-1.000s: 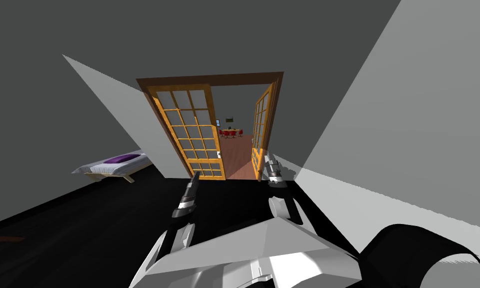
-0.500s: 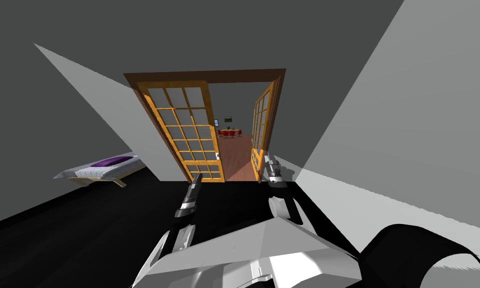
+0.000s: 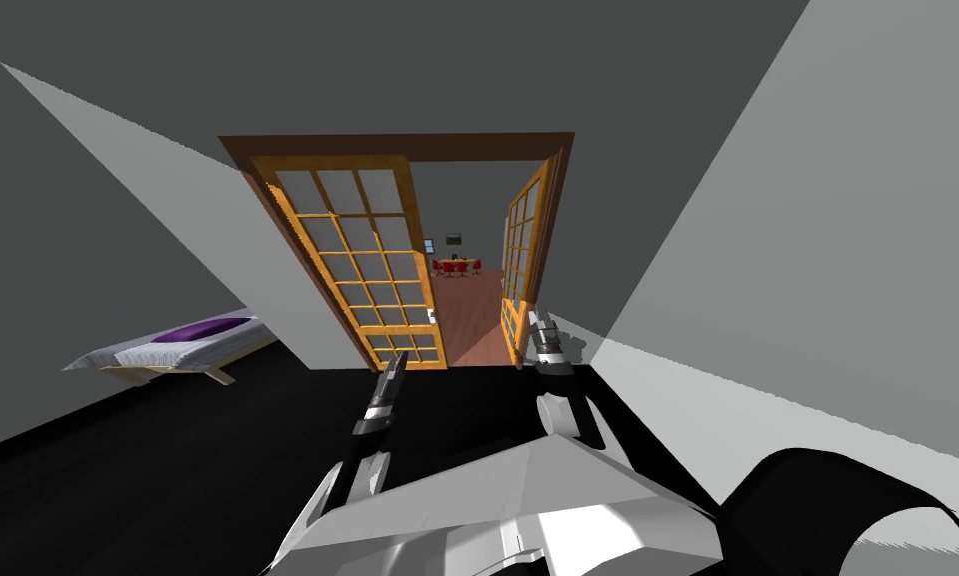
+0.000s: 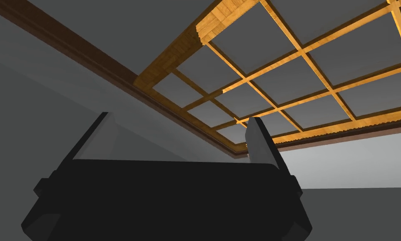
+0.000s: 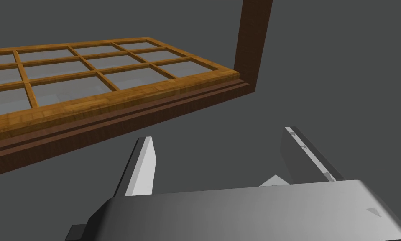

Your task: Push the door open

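Your left gripper has both blades spread wide with nothing between them. Just past them looms the glazed grid of the left door leaf, with the dark brown frame running beside it. In the head view that gripper sits just below centre, tip aimed at the leaf's bottom rail. It's close, but I can't tell whether it touches.

Your right gripper is empty too, blades apart. It sits right of centre at the foot of the right door leaf, which stands swung well away into the far room. The left leaf stands across most of its half of the opening, upper centre of the head view.

Between the two leaves runs a strip of red-brown floor, with a table with red chairs far beyond. A bed lies at the left edge.

My read is that you're on the approach, lining up on the left leaf, with the push itself not yet begun. Next, I'd bring the left blades onto the wooden stile by the small pale handle, away from the hinge and off the panes. Then drive forward so the leaf swings clear.
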